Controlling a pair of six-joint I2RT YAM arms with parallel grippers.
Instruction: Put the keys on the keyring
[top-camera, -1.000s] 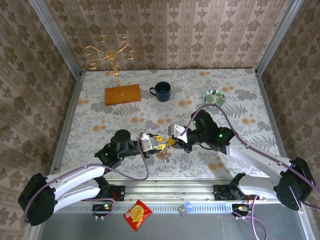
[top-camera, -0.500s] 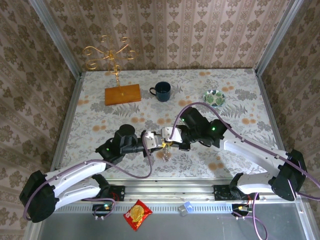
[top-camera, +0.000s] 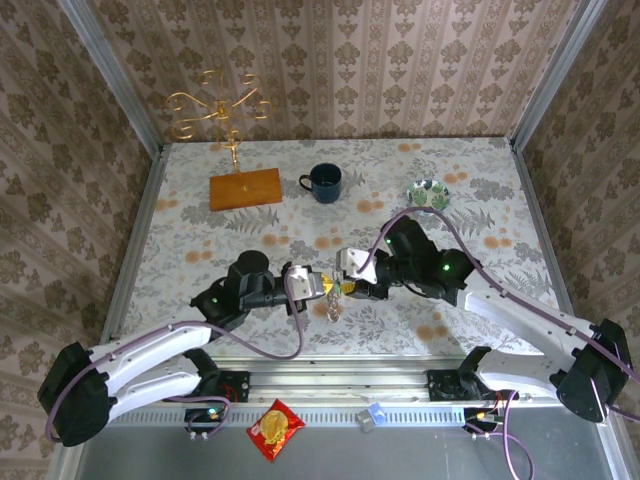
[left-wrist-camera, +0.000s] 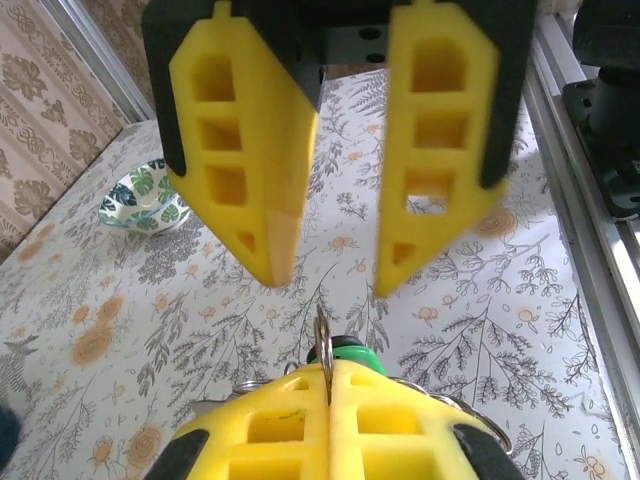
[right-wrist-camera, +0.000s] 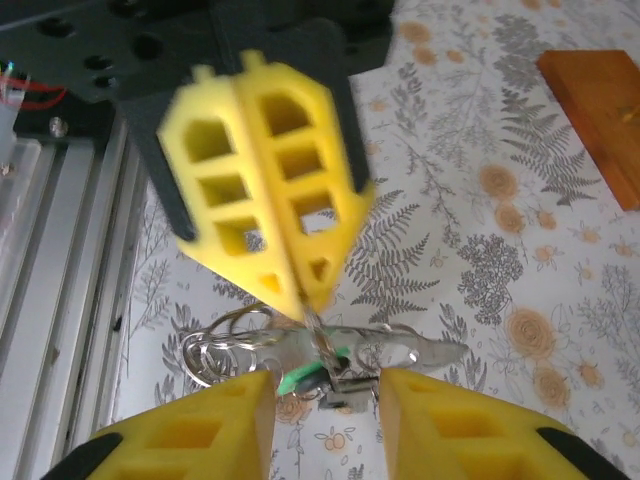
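My left gripper (top-camera: 325, 287) is shut on a thin metal ring of the keyring (left-wrist-camera: 322, 345), which stands edge-on between its yellow pads (left-wrist-camera: 290, 420). A key with a green head (left-wrist-camera: 352, 349) hangs just below, in a bunch with a silver key (right-wrist-camera: 425, 352) and several loose wire rings (right-wrist-camera: 212, 345). The bunch dangles over the table (top-camera: 333, 308). My right gripper (top-camera: 347, 283) faces the left one, open, its fingers (right-wrist-camera: 205, 430) on either side of the bunch without touching it. From the right wrist the left gripper (right-wrist-camera: 300, 300) shows pinching the ring from above.
At the back of the table stand a gold wire stand on a wooden base (top-camera: 245, 188), a dark blue mug (top-camera: 325, 182) and a leaf-patterned bowl (top-camera: 428, 195). A red snack packet (top-camera: 275, 430) lies on the front rail. The metal rail (right-wrist-camera: 60, 250) runs close beside the grippers.
My right gripper has opened and drawn back a little to the right. The left gripper has closed fully on the ring and keeps the bunch.
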